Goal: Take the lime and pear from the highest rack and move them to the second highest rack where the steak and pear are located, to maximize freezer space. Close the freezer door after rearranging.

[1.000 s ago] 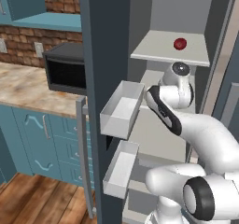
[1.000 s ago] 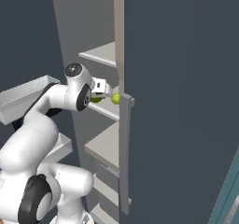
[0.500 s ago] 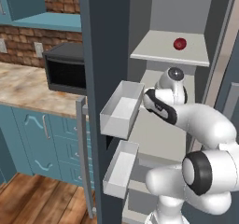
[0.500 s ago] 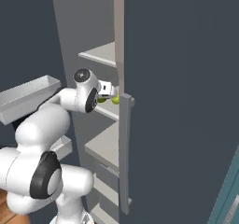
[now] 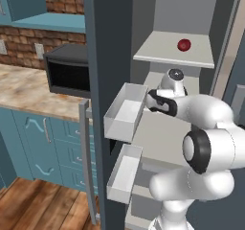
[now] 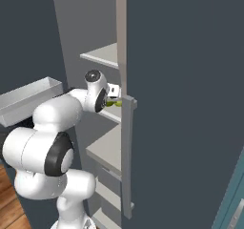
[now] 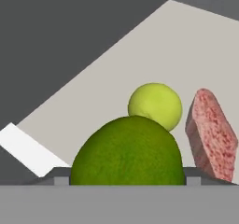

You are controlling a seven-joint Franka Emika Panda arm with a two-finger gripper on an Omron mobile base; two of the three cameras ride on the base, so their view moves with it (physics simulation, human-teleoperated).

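1. Compared with a second ago, the arm has been folded further into the freezer (image 5: 225, 42), and the end effector (image 6: 112, 102) has been carried in over the second highest rack (image 7: 116, 78), just below the highest rack (image 5: 158, 51).
2. The lime (image 7: 126, 150) is seen pinched between the end effector's finger tips, low in the hand view; a sliver of green is also seen at the hand in the right base view.
3. Just beyond the lime, the small yellow-green pear (image 7: 155, 105) and the steak (image 7: 212, 134) are seen lying on the second highest rack, close beside each other.
4. The lime is judged to be at its destination but not yet let go; bare rack surface is left beside it for a set-down.
5. The dark red pear (image 5: 183, 45) is seen resting on the highest rack, so the second transfer is judged outstanding.
6. The freezer door (image 5: 107, 56) stands open, its two white bins (image 5: 125, 111) facing the racks; closing is left.
7. Beyond the door, a marbled counter (image 5: 24, 87) with a black microwave (image 5: 67, 71) is seen against a brick wall.
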